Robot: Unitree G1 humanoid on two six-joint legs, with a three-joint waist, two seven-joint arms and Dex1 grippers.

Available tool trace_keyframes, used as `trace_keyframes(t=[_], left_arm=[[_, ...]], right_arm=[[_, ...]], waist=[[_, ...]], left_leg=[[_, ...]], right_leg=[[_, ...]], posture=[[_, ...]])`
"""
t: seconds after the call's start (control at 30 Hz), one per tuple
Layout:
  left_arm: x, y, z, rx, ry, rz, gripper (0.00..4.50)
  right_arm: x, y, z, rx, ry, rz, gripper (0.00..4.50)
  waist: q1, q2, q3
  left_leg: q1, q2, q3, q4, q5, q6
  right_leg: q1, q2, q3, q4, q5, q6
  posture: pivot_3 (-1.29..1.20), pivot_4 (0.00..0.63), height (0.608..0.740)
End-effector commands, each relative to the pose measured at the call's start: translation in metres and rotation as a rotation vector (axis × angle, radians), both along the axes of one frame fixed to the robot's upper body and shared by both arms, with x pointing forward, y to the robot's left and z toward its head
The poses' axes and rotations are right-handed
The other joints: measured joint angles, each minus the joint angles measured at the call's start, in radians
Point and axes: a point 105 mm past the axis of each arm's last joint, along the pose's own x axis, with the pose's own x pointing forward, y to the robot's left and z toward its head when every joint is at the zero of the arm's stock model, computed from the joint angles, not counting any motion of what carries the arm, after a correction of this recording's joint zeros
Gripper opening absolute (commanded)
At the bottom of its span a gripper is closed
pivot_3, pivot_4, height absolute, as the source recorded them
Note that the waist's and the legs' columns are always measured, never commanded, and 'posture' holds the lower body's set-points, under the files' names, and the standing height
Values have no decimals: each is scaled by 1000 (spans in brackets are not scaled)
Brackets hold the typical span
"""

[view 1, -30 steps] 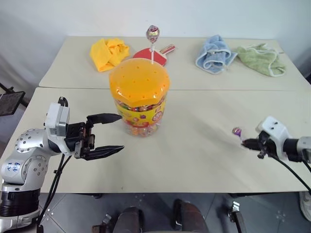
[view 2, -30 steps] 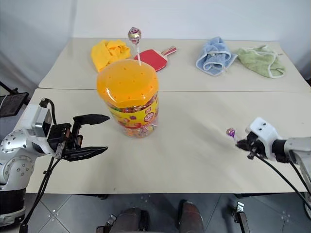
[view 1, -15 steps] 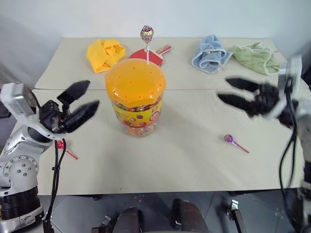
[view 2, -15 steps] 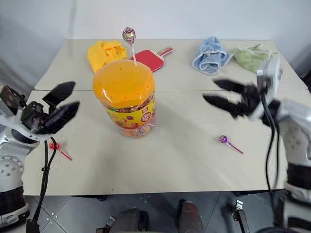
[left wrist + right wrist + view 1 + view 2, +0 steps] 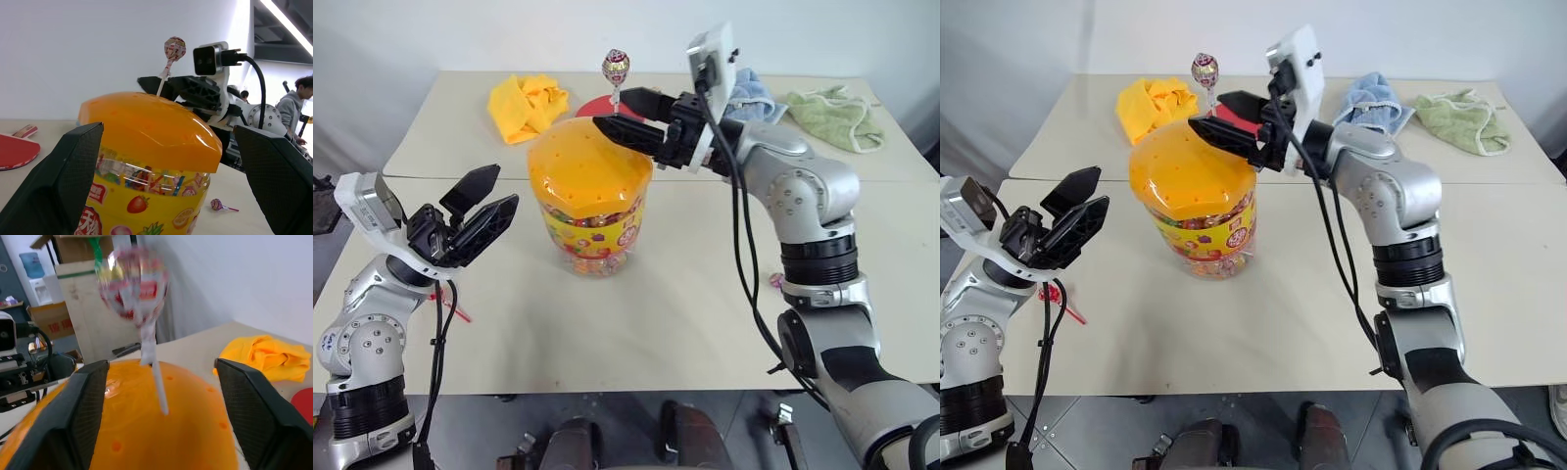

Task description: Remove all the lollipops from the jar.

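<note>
Right tool (image 5: 628, 113) sat spread over the jar's (image 5: 592, 196) orange lid, fingers either side of the white stick of the pinkish-gold lollipop (image 5: 616, 68), not touching it. Left tool (image 5: 487, 211) was spread too, empty, just left of the jar. Jar stood mid-worktop (image 5: 705, 294), open surface all round. Purple lollipop (image 5: 216, 204) lay right of the jar, red lollipop (image 5: 1050, 293) under the left tool. Cloths sat well back.
</note>
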Motion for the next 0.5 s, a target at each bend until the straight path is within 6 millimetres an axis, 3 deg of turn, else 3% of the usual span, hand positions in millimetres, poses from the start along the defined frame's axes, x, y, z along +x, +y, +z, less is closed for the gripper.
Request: trace_keyframes(t=[0.03,0.27,0.37,0.5], left_arm=[[-8,-3,12,15,-76,6,4500],[-18,-12,24,7,-125,-55,4500],[-22,-16,25,41,-131,-80,4500],[-27,-22,9,234,-115,-144,4500]], right_arm=[[-4,-2,17,35,-68,-2,2382],[-20,-7,32,85,-129,96,55],[-25,-31,48,137,-170,100,22],[-26,-84,68,213,-199,-8,22]], waist=[[-6,0,0],[-10,0,0],[-6,0,0],[-4,0,0]], left_leg=[[0,0,0,0,0,0],[0,1,0,0,0,0],[0,1,0,0,0,0],[-1,0,0,0,0,0]], right_leg=[[0,0,0,0,0,0],[0,0,0,0,0,0],[0,0,1,0,0,0],[0,0,0,-1,0,0]], posture=[[0,150,740],[0,150,740],[0,150,740],[0,150,740]])
